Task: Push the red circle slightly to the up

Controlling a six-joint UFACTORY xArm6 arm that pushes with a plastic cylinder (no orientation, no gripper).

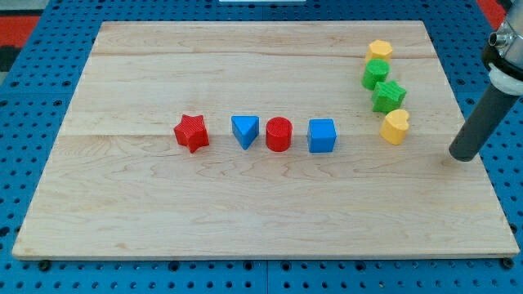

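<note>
The red circle (279, 134) stands near the middle of the wooden board (163, 212). It sits in a row, between a blue triangle (244, 130) on its left and a blue cube (322, 135) on its right. A red star (191, 133) is at the left end of that row. My tip (462, 155) rests on the board near its right edge, far to the right of the red circle and touching no block.
At the upper right, a column runs from top to bottom: a yellow hexagon (379, 51), a green circle (376, 74), a green star (389, 96), a yellow heart (395, 126). The heart lies left of my tip. Blue pegboard (33, 98) surrounds the board.
</note>
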